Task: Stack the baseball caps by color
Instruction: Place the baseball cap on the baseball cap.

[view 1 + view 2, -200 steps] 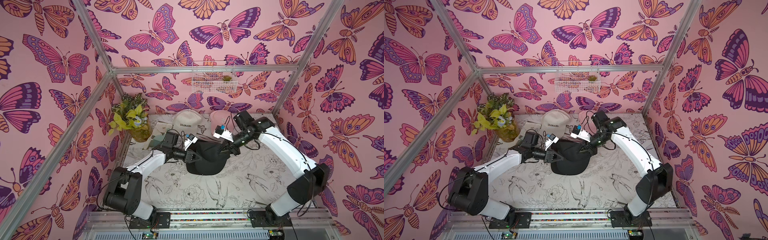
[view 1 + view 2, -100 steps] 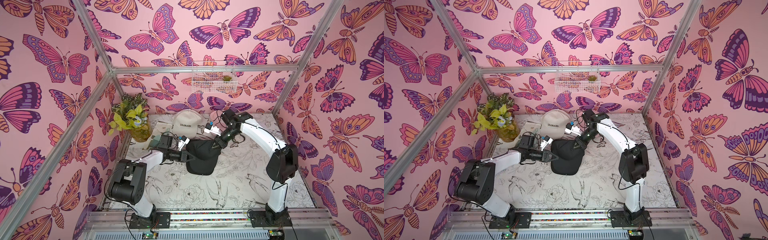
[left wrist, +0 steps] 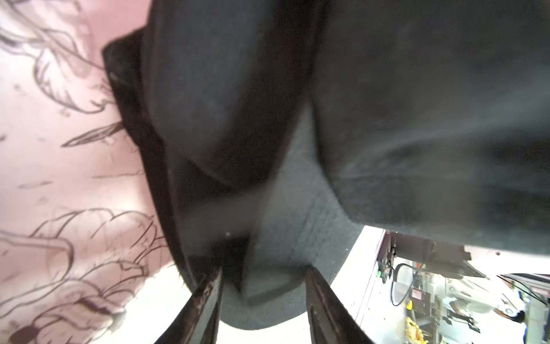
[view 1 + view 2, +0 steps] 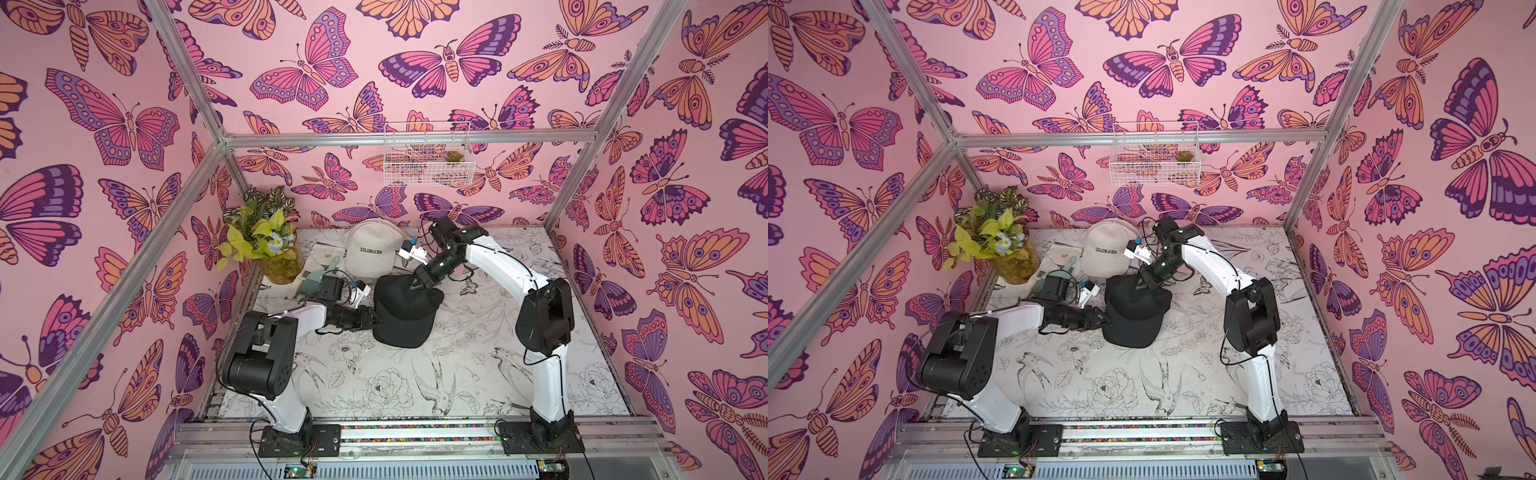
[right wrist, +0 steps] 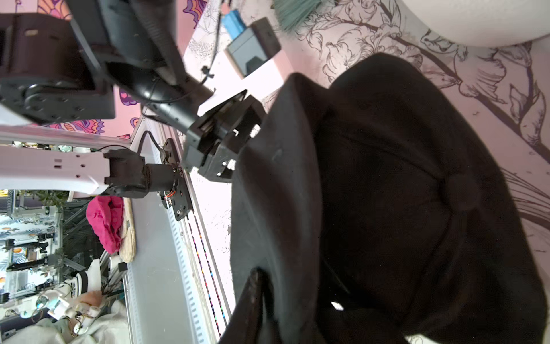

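1. The black fabric baseball cap lies crown-up just beside the cream fabric "COLORADO" cap, on its arm-base side.
2. The left gripper stands with jaws parted around the black cap's rim, farther from the cream cap.
3. The right gripper pinches crown fabric nearest the cream cap.

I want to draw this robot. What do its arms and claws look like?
The left arm and right arm are white tubes with chunky black joints and thin black cables. The left gripper and right gripper are black and pointy.
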{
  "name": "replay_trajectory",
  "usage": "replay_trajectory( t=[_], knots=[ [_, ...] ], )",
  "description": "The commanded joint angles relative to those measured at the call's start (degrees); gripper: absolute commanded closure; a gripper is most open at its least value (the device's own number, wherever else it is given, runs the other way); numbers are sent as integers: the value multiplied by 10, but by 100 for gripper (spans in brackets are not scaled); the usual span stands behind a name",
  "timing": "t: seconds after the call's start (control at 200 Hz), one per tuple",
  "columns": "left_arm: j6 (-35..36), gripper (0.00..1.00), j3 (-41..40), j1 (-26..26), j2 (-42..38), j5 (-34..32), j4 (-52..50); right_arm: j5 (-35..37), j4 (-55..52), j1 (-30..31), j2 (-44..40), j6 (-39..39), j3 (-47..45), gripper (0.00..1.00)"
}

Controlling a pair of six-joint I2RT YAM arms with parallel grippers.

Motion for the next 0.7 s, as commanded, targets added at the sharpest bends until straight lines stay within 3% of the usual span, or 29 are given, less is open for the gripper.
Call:
replay_trajectory(
  t=[0.0, 0.18, 0.24, 0.325, 0.476, 0.621, 0.666, 0.696],
  knots=[
    [-2, 46, -12, 1, -10, -8, -2, 4, 21, 6, 13, -7, 15, 84],
    [-2, 26, -13, 2, -10, -2, 1, 1, -20, 6, 50, -75, 40, 81],
    [-1, 30, -15, 1, -14, -4, 1, 12, -18, 5, 57, -82, 39, 81],
    [-6, 48, -12, 1, -12, 4, 0, 24, -8, 5, 66, -86, 40, 79],
    [-15, 42, -14, -2, -5, 3, 0, 24, 20, 5, 73, -99, 34, 70],
    [-31, 41, -15, -3, -13, 4, 0, 80, 93, 5, 47, -39, 15, 42],
    [-38, 39, -15, -3, -21, -6, 0, 126, 137, 4, 21, -6, -7, 32],
    [-44, 38, -15, -4, -27, -16, 0, 155, 171, 4, 0, 15, -28, 21]
  ],
)
